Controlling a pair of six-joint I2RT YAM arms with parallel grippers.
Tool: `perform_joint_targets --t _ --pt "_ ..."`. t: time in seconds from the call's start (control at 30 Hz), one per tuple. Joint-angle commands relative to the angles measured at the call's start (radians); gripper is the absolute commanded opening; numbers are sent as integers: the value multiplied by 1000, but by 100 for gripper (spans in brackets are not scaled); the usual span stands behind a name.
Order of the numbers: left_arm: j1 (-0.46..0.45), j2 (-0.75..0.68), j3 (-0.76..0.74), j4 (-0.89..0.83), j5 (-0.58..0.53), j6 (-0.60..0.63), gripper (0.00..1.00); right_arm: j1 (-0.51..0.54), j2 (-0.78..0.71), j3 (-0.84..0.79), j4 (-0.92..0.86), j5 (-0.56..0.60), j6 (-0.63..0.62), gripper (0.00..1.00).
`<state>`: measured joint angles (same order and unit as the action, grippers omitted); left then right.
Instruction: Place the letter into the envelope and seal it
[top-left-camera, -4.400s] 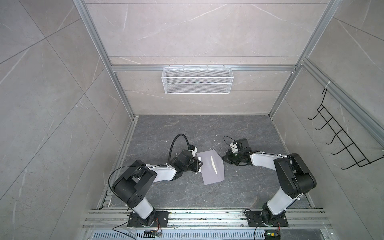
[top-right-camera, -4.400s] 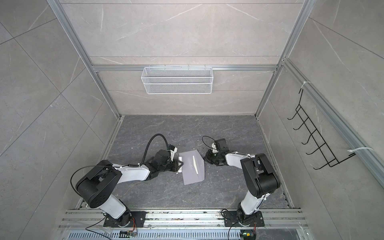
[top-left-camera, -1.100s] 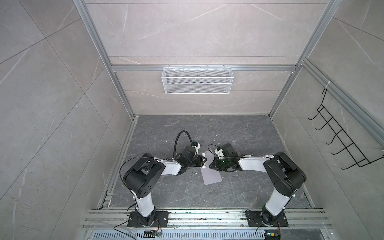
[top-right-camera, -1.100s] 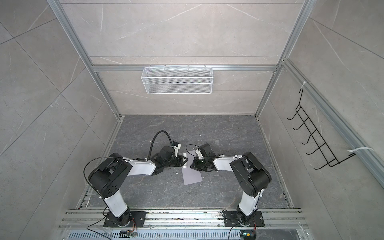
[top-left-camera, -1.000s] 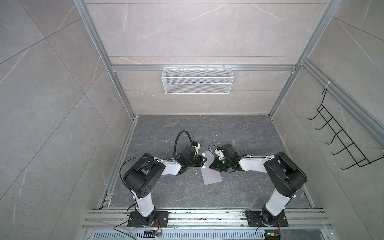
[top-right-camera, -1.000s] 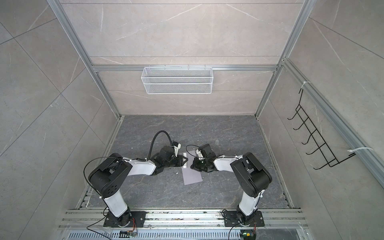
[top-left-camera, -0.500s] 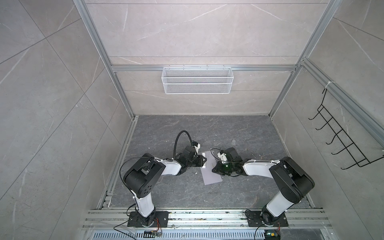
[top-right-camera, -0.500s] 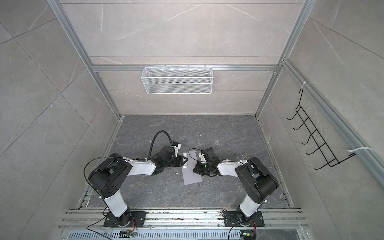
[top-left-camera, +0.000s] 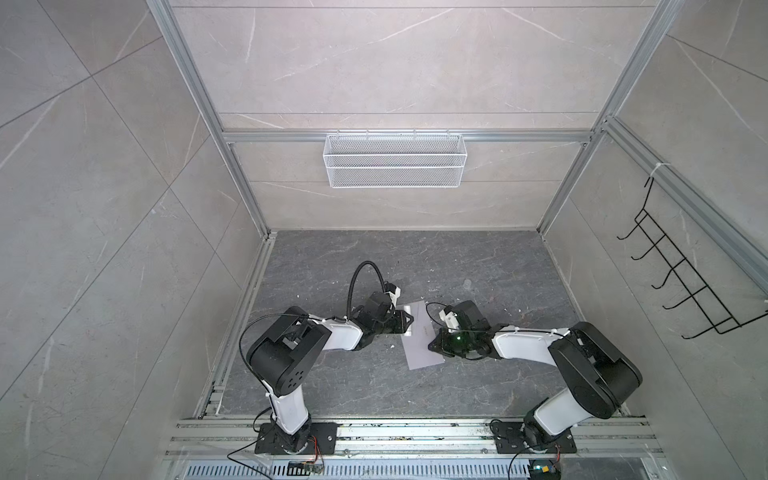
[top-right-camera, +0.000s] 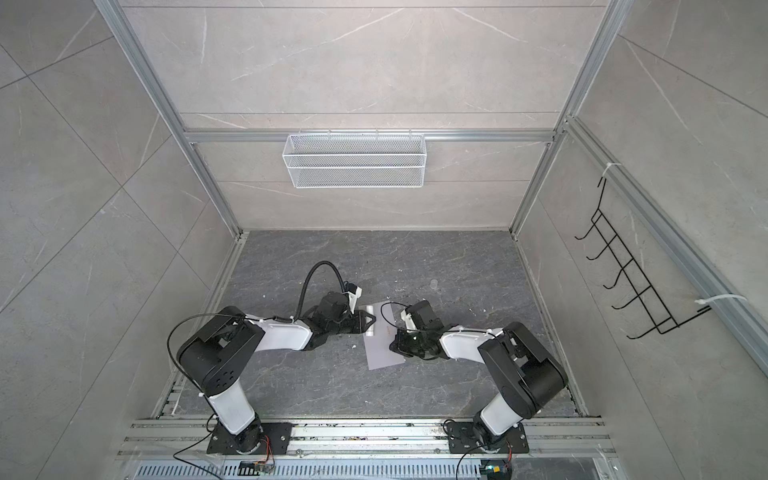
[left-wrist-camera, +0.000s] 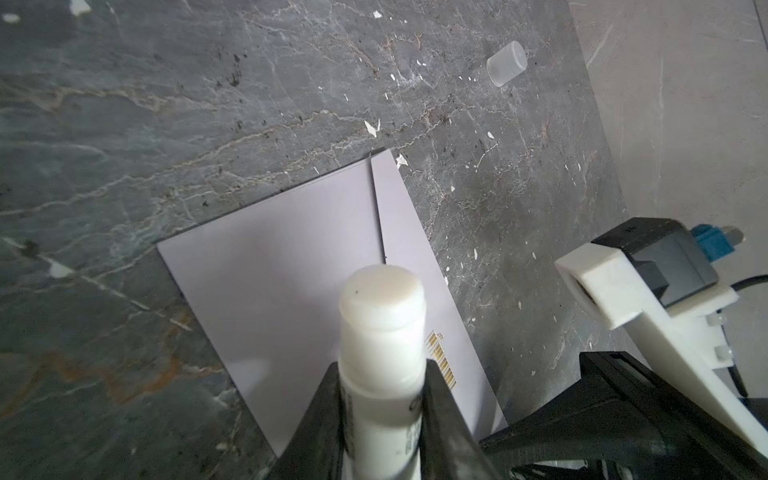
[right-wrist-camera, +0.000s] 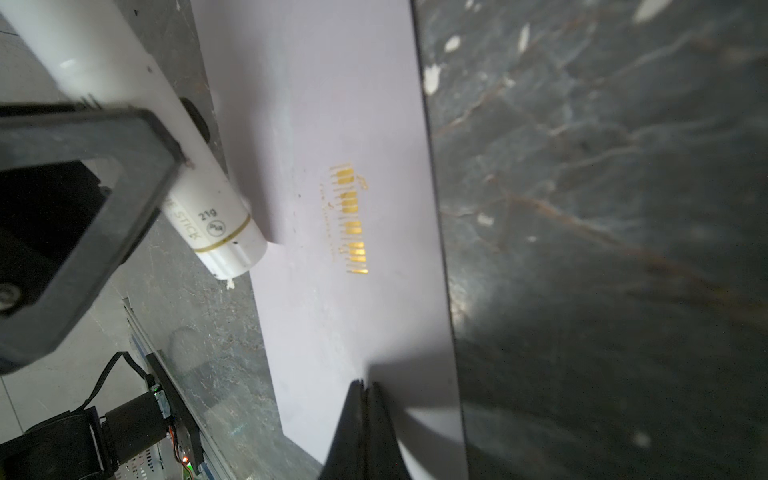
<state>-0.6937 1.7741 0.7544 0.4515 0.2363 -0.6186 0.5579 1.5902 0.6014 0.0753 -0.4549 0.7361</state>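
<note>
- A dark grey marbled table (top-left-camera: 478, 266) carries the envelope (top-left-camera: 419, 349), which lies flat at its middle; both top views show it (top-right-camera: 380, 349).
- The envelope is pale lavender-grey and long, and it sits slightly slanted.
- The left gripper (left-wrist-camera: 380, 386) reaches in at one long edge of the envelope, clamped around a white glue stick (left-wrist-camera: 382, 316).
- The right gripper (right-wrist-camera: 365, 390), jaws pressed together, rests its tips on the envelope toward the opposite long edge.
- The glue stick's end sits over the envelope's edge; I cannot tell whether it touches.
- A small clear cap (left-wrist-camera: 506, 63) lies well apart from the envelope, beyond its far short end.
- A small gold mark (right-wrist-camera: 351, 220) is printed on the envelope's upper face.
</note>
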Motion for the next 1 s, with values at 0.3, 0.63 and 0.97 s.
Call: perform_joint_targets --t 0.3,0.63,0.97 --pt "-3 19 2 19 -25 0 0 4 77 62 -149 89 -6 0" --pt "-3 18 -1 20 -29 0 0 5 154 142 -119 63 12 0" --pt "-3 17 -3 20 -29 1 0 7 220 208 -110 43 19 0"
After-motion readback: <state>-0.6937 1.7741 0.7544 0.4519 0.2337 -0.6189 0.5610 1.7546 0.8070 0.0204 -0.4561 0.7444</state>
